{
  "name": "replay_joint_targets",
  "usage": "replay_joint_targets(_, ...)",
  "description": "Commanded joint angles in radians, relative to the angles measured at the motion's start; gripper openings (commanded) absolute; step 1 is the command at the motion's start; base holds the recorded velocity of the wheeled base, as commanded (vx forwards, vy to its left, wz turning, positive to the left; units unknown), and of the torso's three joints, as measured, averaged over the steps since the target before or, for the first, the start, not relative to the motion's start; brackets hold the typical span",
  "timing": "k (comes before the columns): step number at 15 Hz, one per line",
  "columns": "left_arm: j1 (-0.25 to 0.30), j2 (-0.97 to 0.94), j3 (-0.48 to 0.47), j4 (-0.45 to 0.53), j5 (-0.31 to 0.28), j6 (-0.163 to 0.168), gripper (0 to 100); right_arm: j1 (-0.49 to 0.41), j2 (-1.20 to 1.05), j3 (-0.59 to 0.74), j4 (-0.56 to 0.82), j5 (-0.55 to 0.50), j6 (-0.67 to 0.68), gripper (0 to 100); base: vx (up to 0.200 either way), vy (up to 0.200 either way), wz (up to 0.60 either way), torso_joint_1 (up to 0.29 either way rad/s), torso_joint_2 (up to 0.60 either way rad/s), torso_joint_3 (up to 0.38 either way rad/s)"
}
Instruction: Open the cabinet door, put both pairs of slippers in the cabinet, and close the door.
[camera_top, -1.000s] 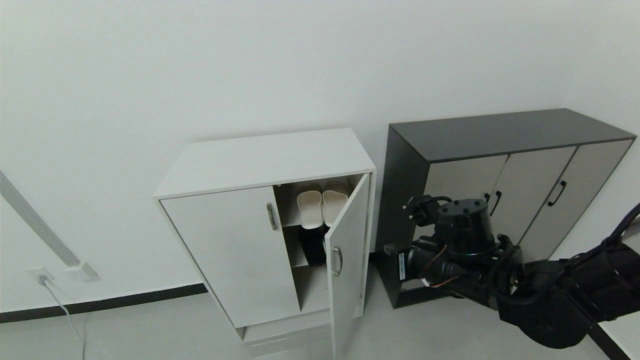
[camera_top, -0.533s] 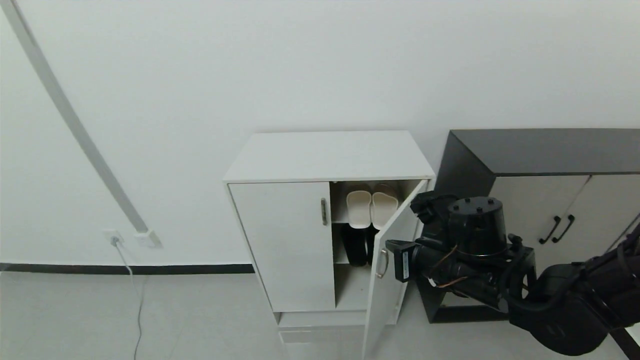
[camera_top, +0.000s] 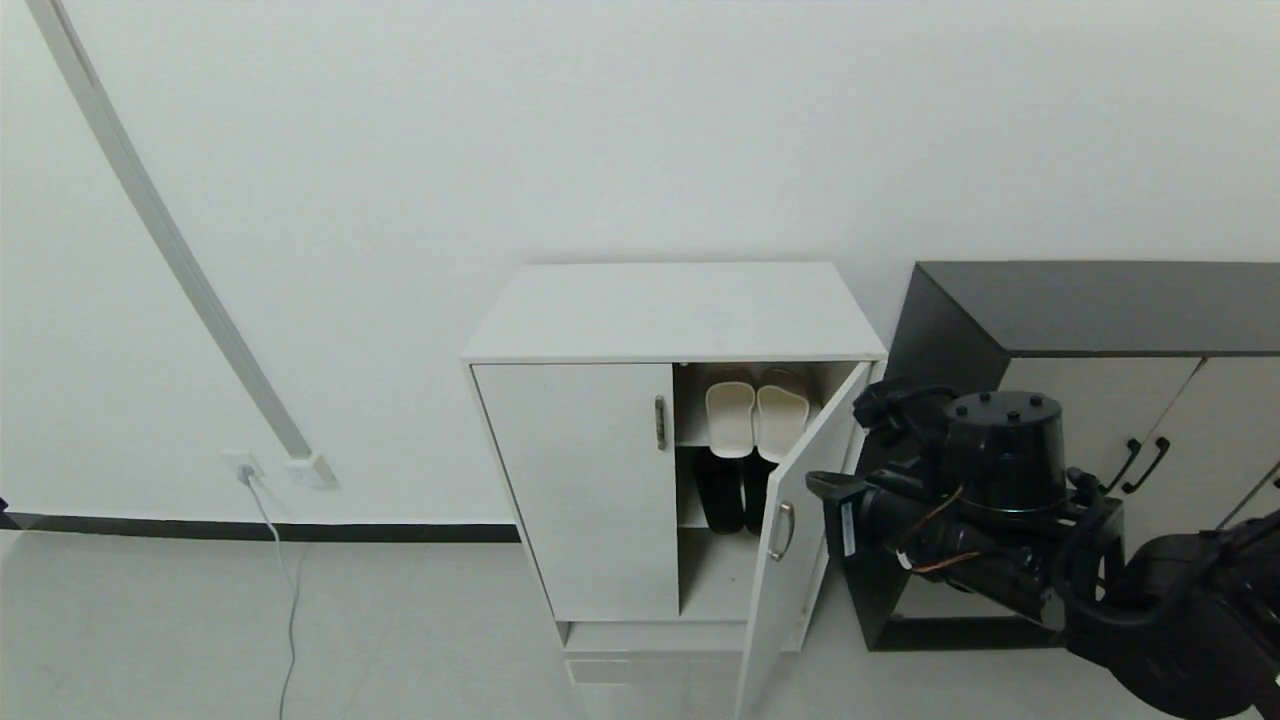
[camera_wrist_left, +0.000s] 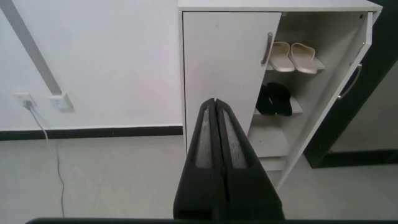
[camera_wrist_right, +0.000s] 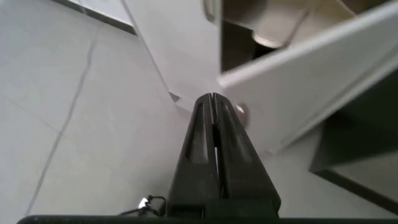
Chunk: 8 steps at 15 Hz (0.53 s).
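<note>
A white two-door cabinet (camera_top: 675, 310) stands against the white wall on a pale grey tiled floor (camera_top: 350, 640). Its left door (camera_top: 580, 490) is shut. Its right door (camera_top: 815, 440) stands partly swung out, with a small metal handle (camera_top: 783, 531) on its outer face. In the open half, a pair of cream slippers (camera_top: 757, 420) lies side by side on the upper shelf. A pair of black slippers (camera_top: 733, 490) sits on the shelf just below it.

The black right arm (camera_top: 1000, 450) is just beside the open door, on its outer side and near the handle. The right hand (camera_wrist_right: 215, 99) has its two fingers pressed together with nothing between them. It points at the lower part of the open door, and the handle shows just past its tip. Whether it touches the door I cannot tell.

The left hand (camera_wrist_left: 215, 106) is also pressed together and holds nothing. It sits low in front of the cabinet, well apart from it, and is aimed towards the shut left door.

A dark grey cabinet (camera_top: 1100, 305) with pale doors stands just beside the white one, on the robot's right. On the robot's left, a wall socket (camera_top: 243, 467) has a grey cable (camera_top: 290, 590) trailing down to the floor. A grey duct (camera_top: 150, 210) slants up the wall above the socket.
</note>
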Motion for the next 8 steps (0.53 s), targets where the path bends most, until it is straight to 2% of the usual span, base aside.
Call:
replay_joint_targets(1, 0.000, 0.000, 0.000, 0.000, 0.000, 0.000, 0, -0.008, -0.095, 0.062, 0.057, -0.045, -0.008, 0, 0.000, 0.000, 0.00, 0.000, 0.00, 0.000)
replay_joint_targets(4, 0.000, 0.000, 0.000, 0.000, 0.000, 0.001, 0, -0.007, -0.162, 0.131, 0.188, -0.056, -0.013, 0, 0.200, 0.000, 0.00, -0.010, 0.00, 0.001)
replay_joint_targets(8, 0.000, 0.000, 0.000, -0.001, 0.000, -0.002, 0, -0.007, -0.076, 0.121, 0.183, -0.045, -0.007, 0, 0.000, 0.000, 0.00, 0.000, 0.00, 0.000)
